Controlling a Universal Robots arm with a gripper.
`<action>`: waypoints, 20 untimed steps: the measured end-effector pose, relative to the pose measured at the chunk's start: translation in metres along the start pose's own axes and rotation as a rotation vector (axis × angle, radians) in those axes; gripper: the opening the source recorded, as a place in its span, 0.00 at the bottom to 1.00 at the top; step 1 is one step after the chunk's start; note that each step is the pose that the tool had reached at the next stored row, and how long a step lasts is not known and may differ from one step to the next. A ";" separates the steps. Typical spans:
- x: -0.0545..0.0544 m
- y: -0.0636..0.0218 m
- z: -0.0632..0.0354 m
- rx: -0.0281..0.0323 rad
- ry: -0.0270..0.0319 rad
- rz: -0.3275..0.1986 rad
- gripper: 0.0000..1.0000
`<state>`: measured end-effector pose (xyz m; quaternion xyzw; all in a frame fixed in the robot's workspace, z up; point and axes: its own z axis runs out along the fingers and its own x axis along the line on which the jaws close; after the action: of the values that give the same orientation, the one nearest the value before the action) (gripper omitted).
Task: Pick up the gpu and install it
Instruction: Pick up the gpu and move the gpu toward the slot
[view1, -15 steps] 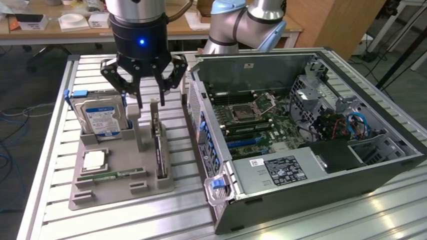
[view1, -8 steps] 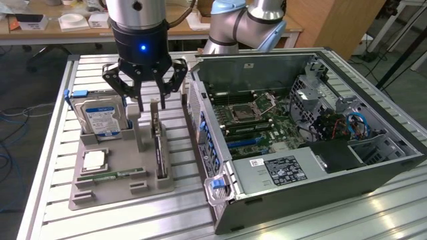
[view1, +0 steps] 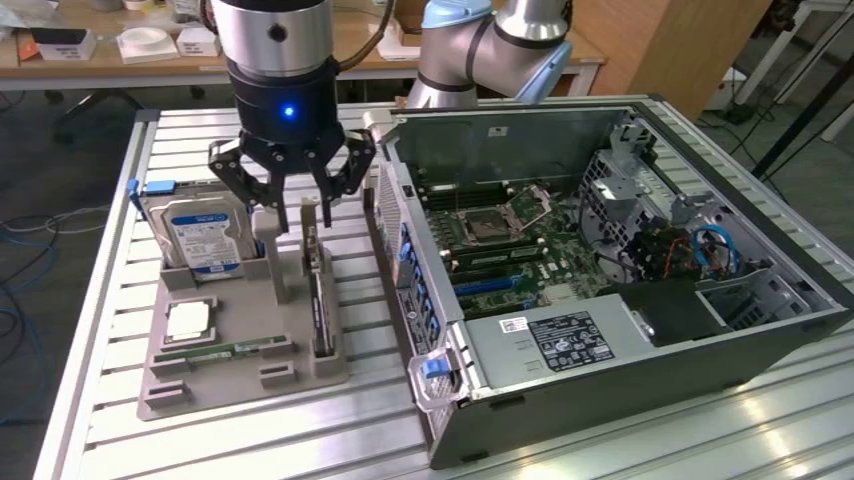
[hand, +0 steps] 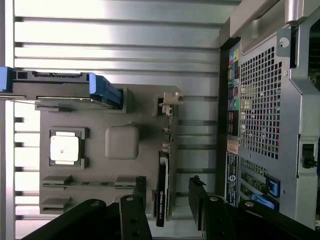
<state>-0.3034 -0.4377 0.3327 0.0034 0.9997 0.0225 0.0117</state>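
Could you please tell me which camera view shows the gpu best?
The wrist view: the gpu shows edge-on along its length, silver bracket included, standing in the grey tray between the open gripper's fingers. The exterior view shows the gpu as a thin upright card beneath the gripper.

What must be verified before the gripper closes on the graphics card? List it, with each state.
1. Gripper open: ok.
2. Graphics card standing on edge in the grey tray: ok.
3. Card between the fingers in the wrist view: ok.
4. Fingers low enough to grip: cannot tell.
5. Computer case side open: ok.
6. Blue slots free: ok.
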 end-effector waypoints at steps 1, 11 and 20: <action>0.000 -0.0003 0.0014 0.0001 0.0001 0.000 0.47; -0.007 -0.0059 0.0155 -0.0003 0.0003 0.000 0.47; -0.012 -0.0097 0.0260 -0.0009 0.0005 0.000 0.47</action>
<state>-0.2913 -0.4462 0.3066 0.0034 0.9997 0.0230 0.0115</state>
